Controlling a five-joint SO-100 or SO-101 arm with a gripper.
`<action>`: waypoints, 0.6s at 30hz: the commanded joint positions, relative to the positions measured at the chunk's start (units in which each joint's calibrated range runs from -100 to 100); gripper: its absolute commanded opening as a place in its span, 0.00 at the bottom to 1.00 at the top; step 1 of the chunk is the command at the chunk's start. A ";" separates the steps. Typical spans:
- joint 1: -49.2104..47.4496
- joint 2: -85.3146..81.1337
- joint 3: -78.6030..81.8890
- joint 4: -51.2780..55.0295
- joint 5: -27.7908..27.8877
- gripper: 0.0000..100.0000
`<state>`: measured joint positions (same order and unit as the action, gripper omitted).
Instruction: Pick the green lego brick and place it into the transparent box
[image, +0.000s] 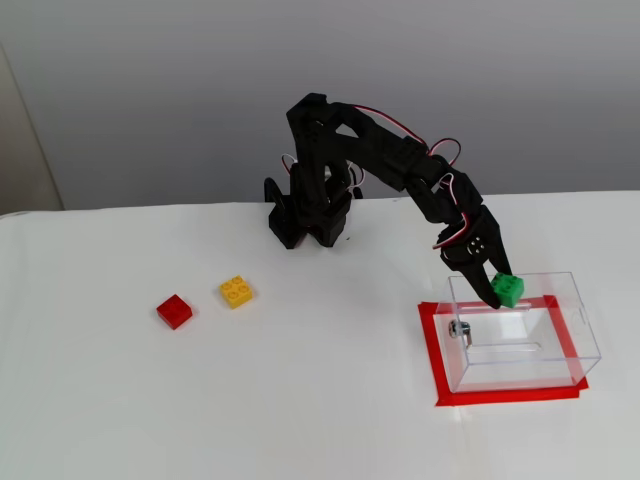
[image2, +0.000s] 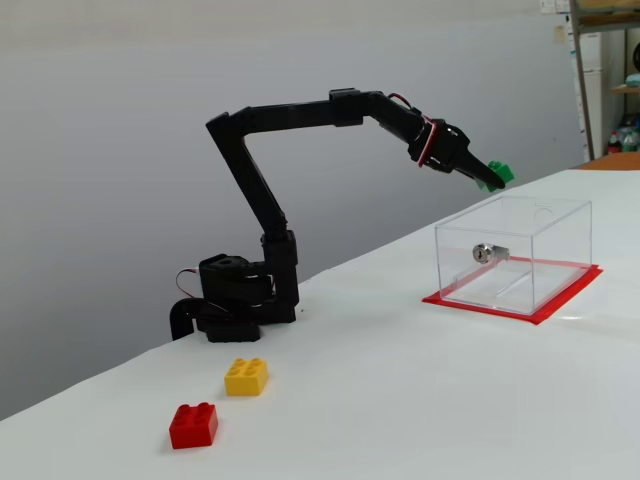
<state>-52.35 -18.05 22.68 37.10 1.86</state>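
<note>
Two loose bricks lay nearest the camera in a fixed view, well apart from the transparent box: the red brick in front, the yellow brick just behind it. Farther back and off to the box's side stood my black base. The box sat on a red-taped patch of the white table, with a small metal fitting on one wall. My arm reached out over the box, and my gripper was clamped on the green lego brick, which hung in the air above the box's open top, close over its far rim, touching neither walls nor floor.
</note>
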 joint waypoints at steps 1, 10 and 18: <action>0.19 2.65 -4.78 -0.55 0.18 0.02; -0.26 6.39 -6.77 -0.55 0.18 0.05; -1.22 6.39 -6.05 -0.55 -0.24 0.35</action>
<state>-52.88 -11.37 18.80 37.10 1.86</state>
